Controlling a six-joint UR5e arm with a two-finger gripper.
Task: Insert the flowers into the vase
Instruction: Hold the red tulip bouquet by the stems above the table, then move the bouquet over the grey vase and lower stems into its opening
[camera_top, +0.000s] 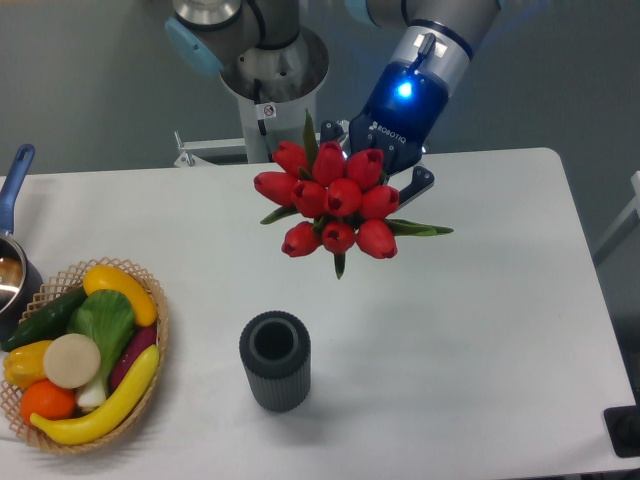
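Note:
The flowers (335, 200), a bunch of red tulip buds with green leaves, hang in the air above the table's back middle, buds turned toward the camera. My gripper (385, 165) sits right behind them, its dark blue body lit by a blue light. Its fingers are mostly hidden by the buds, and it holds the bunch by the stems, which do not show. The vase (275, 360), a dark grey ribbed cylinder with a thick rim, stands upright on the white table, nearer the front and a little left of the flowers. Its mouth is open with nothing in it.
A woven basket (155, 345) of vegetables and fruit rests at the front left. A pot with a blue handle (15, 180) sits at the left edge. The arm's base column (270, 90) rises behind the table (480, 330).

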